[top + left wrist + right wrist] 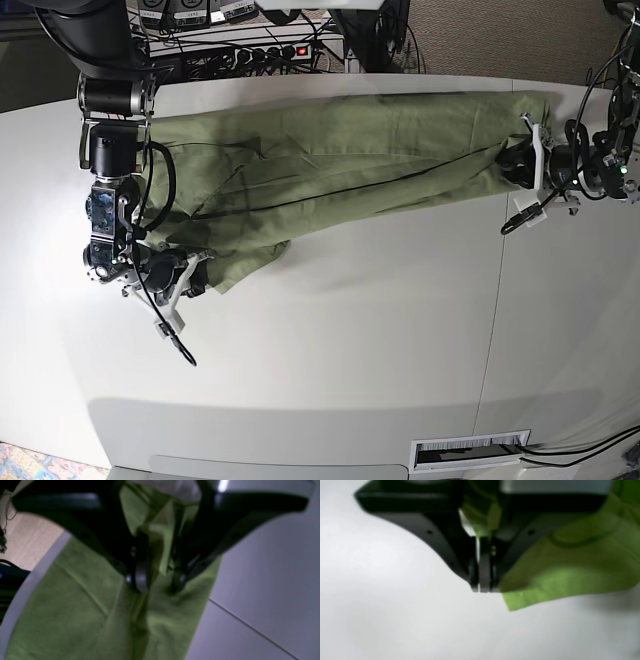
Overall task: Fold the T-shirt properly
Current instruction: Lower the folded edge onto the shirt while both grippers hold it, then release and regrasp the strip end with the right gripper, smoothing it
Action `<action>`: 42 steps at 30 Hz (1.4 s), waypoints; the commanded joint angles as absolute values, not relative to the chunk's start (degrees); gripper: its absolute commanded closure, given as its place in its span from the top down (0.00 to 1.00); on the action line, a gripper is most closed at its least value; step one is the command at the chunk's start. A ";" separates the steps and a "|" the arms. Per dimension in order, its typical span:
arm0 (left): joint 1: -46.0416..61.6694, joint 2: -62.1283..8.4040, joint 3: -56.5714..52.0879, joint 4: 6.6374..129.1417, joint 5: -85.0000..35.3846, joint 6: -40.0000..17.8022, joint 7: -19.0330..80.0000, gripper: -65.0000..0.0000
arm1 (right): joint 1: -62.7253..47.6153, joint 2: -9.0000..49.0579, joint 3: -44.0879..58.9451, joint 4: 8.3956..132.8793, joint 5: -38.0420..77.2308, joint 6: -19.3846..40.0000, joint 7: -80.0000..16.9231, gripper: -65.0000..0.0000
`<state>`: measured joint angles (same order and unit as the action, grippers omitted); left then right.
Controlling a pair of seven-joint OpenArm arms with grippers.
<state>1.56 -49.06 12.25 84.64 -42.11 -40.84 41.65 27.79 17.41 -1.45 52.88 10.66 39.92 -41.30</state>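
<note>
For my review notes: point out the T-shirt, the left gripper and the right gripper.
T-shirt (340, 150): base view, middle of the spread cloth.
Left gripper (157, 582): left wrist view, between fingertips pinching cloth.
Right gripper (483, 588): right wrist view, between closed fingertips.

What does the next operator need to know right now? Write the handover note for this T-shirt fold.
Left gripper: jaws pinched on a bunched fold of the plain sage-green cotton T-shirt, at the end on the base view's right.
Right gripper: jaws shut; a shirt corner sits right beside them, but whether any cloth is caught is unclear.
Shirt: stretched lengthwise across the far half of the white table, wrinkled, with one corner drooping toward the right gripper.
Done: shirt spread out between the arms.
Left: confirm the right grasp, then make the folds; no neat fold shows yet.
</note>
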 commanded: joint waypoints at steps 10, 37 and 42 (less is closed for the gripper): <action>1.58 -50.17 12.14 84.44 -39.66 -40.00 44.53 0.28 | 29.54 17.78 -1.17 56.55 23.83 40.00 -49.28 0.00; 1.58 -50.17 12.14 84.44 -39.66 -40.00 44.01 0.28 | 29.34 17.76 -1.17 71.13 16.40 40.00 -54.61 0.29; 1.58 -50.17 12.14 84.44 -39.66 -40.00 44.03 0.28 | 29.34 17.78 -1.17 66.35 13.23 40.00 -49.06 0.34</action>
<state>1.56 -49.08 12.25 84.62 -42.17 -40.82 41.52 27.62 17.17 -1.45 65.49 12.47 40.12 -50.17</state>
